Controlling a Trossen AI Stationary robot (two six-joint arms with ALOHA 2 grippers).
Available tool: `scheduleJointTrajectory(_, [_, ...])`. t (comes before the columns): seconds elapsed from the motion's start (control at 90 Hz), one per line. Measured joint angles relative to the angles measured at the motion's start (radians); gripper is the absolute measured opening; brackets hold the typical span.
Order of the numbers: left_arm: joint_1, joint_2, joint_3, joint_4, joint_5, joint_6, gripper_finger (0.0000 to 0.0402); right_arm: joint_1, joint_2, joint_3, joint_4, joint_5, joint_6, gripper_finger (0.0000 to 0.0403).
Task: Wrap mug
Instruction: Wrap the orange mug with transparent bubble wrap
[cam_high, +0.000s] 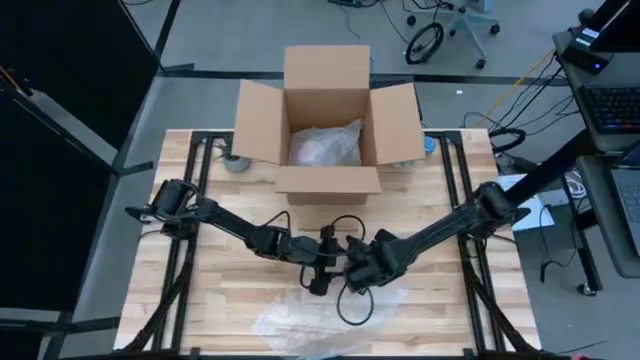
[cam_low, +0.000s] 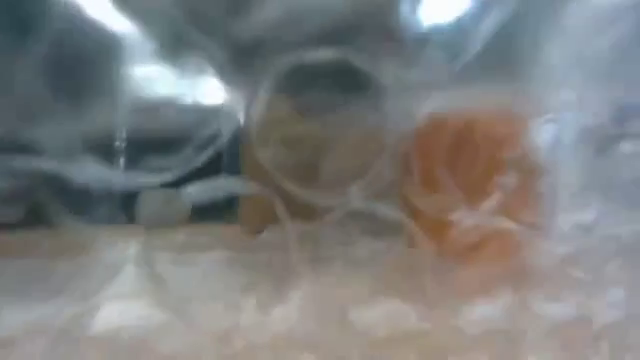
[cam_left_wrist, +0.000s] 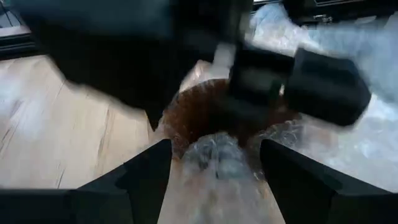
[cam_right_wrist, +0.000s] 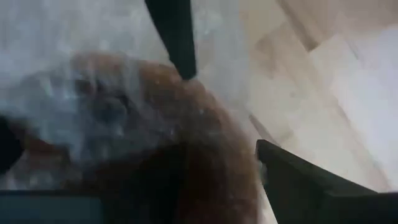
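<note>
1. My left gripper (cam_left_wrist: 214, 165), fingers spread, faces the brown mug (cam_left_wrist: 205, 115) just ahead.
2. My right gripper (cam_high: 352, 268) meets it; grip state indiscernible.
3. Bubble wrap (cam_high: 300, 320) covers the counter (cam_high: 210, 310) beneath both.

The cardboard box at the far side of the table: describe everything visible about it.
The cardboard box is plain brown corrugated card, standing upright at the far middle of the wooden table, open at the top. All four flaps are folded outward: far, near, left and right. Inside lies a crumpled bundle of bubble wrap, covering most of the bottom. Neither gripper touches the box; both work nearer the camera side, in front of its near flap.
</note>
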Motion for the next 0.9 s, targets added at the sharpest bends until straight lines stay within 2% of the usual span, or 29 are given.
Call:
scheduleJointTrajectory(0.167, [-0.005,-0.016,-0.002,-0.004,0.000,0.000,0.0238,0.002,0.025,0.003,0.033,-0.014,-0.018,0.0185])
scheduleJointTrajectory(0.256, [-0.007,-0.016,-0.002,-0.003,0.000,0.000,0.0238,0.002,0.024,0.001,0.058,-0.019,-0.025,0.0167])
scheduleJointTrajectory(0.333, [-0.006,-0.016,-0.002,-0.005,0.001,0.000,0.0238,-0.004,0.024,-0.003,0.076,-0.038,-0.043,0.0130])
scheduleJointTrajectory(0.456, [-0.006,-0.016,-0.002,-0.007,0.001,-0.008,0.0238,-0.007,0.035,-0.011,0.109,-0.026,-0.059,0.0036])
scheduleJointTrajectory(0.511, [-0.007,-0.016,-0.001,-0.003,0.002,-0.008,0.0238,-0.005,0.033,-0.009,0.115,-0.038,-0.066,0.0019])
scheduleJointTrajectory(0.611, [-0.007,-0.016,-0.001,-0.008,0.003,-0.013,0.0238,-0.009,0.034,-0.010,0.119,-0.052,-0.064,0.0036])
scheduleJointTrajectory(0.9, [-0.006,-0.016,-0.001,-0.011,0.004,-0.018,0.0238,-0.014,0.031,-0.010,0.120,-0.042,-0.063,0.0161])
